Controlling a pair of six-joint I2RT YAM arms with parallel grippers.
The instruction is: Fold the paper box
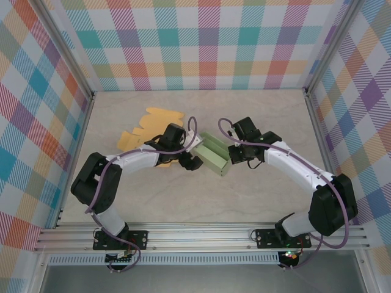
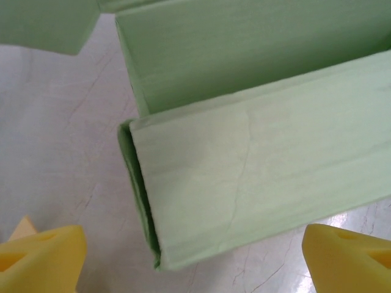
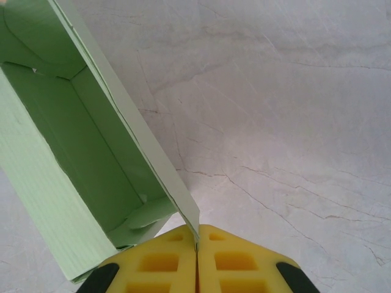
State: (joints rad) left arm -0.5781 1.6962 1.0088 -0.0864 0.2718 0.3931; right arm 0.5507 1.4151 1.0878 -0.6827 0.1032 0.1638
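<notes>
The light green paper box [image 1: 215, 155] lies open-topped in the middle of the table, between the two arms. My left gripper [image 1: 194, 152] is at its left end. In the left wrist view the yellow fingertips [image 2: 40, 262] stand wide apart, open, with the box's folded side wall [image 2: 256, 171] just ahead of them and clear of both pads. My right gripper [image 1: 234, 155] is at the box's right end. In the right wrist view its gripper [image 3: 197, 247] is shut, pinching the thin edge of the box's wall [image 3: 153, 159], with the box's inside [image 3: 73, 152] to the left.
Flat yellow paper pieces [image 1: 156, 119] lie on the table behind the left arm. Plaid walls enclose the table on three sides, and a metal rail [image 1: 201, 235] runs along the near edge. Bare marble-look tabletop [image 3: 293, 122] lies to the right of the box.
</notes>
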